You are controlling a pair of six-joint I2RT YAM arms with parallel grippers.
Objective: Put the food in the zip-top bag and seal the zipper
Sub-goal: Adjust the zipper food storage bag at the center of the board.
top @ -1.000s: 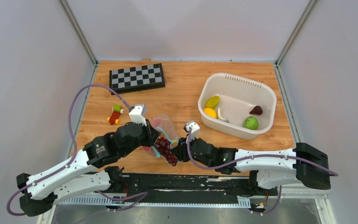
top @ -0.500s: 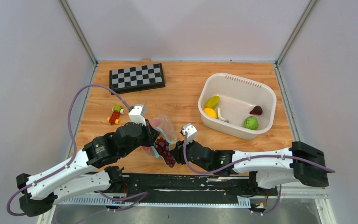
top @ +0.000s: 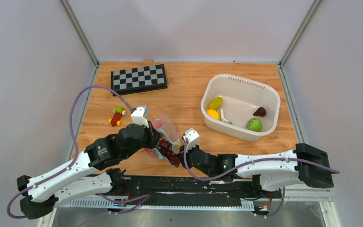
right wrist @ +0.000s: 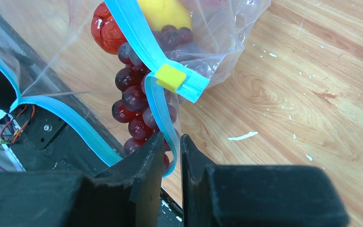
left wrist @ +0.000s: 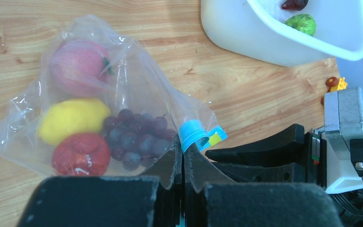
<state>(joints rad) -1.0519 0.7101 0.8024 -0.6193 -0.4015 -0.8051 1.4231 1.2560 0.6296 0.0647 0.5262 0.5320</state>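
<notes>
The clear zip-top bag (left wrist: 123, 61) lies near the table's front edge and holds a pink peach (left wrist: 75, 66), a yellow lemon (left wrist: 71, 120), a red tomato-like piece and purple grapes (left wrist: 134, 135). Its mouth gapes, and the grapes (right wrist: 134, 99) hang partly out of it. My left gripper (left wrist: 183, 142) is shut on the teal zipper (right wrist: 137, 38) at the bag's edge. My right gripper (right wrist: 172, 138) stands at the other lip, near the yellow slider (right wrist: 170, 77). Its jaws are narrowly apart, with the zipper strip running between them.
A white basket (top: 269, 90) at the back right holds a lemon (top: 213, 114), a green fruit (top: 254, 124) and other pieces. A chessboard (top: 139, 78) lies at the back left. Toy blocks (top: 117, 116) sit left of the bag (top: 166, 126).
My right gripper has barely shifted and its jaws have narrowed around the zipper strip. The left arm and the bag have stayed put.
</notes>
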